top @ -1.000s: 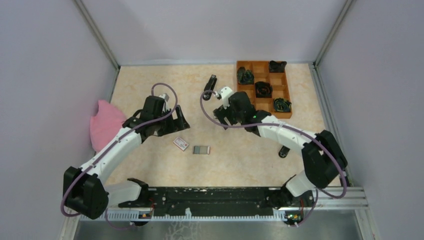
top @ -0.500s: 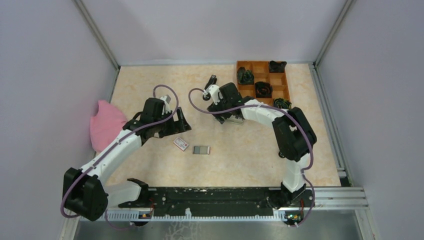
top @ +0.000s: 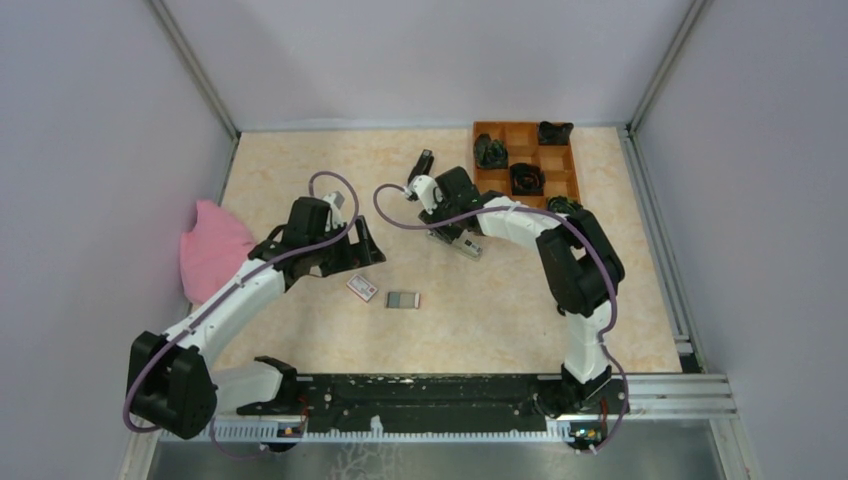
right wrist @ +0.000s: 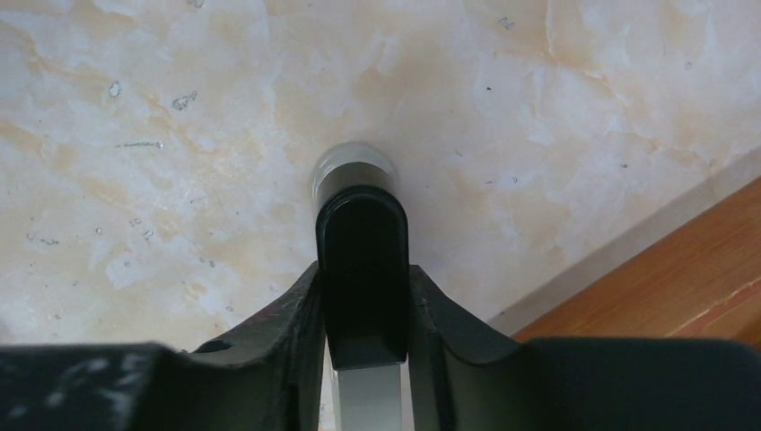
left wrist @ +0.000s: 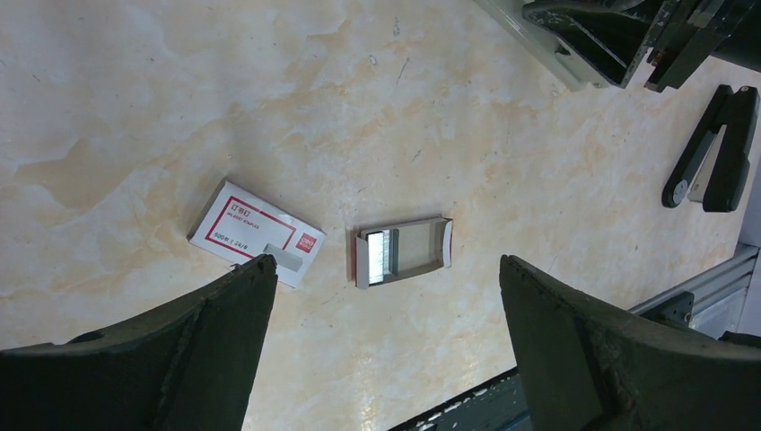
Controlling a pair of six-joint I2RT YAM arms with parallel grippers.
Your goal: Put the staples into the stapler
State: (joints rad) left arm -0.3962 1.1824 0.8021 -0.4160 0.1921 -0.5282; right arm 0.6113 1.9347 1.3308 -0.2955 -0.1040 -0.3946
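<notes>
The staples (left wrist: 377,257) are a small silver block. They sit at one end of a little open paper tray (left wrist: 415,250) that lies flat on the table (left wrist: 269,90). Just beside it lies the white and red box (left wrist: 256,235). It is flat too, and the two do not touch. The left gripper (left wrist: 386,263) hangs above them with its two fingers wide apart and nothing between them. In its own camera the paper tray shows in the gap between the fingers, and the box is right by the tip of one finger (left wrist: 206,332). A small black tool lies on the table, well apart from the paper tray, on the side away from the box. Its two long parts look a bit spread, like a V. The right gripper (right wrist: 363,269) is low over the table, near the wooden tray (top: 477,150). Its fingers are squeezed on a black bar (right wrist: 362,242) with a round end. A shiny silver strip shows under the bar. I cannot tell what the bar is. The wooden tray has black things (top: 527,178) in some of its little boxes. A pink cloth (top: 212,250) lies at the left edge of the table.
</notes>
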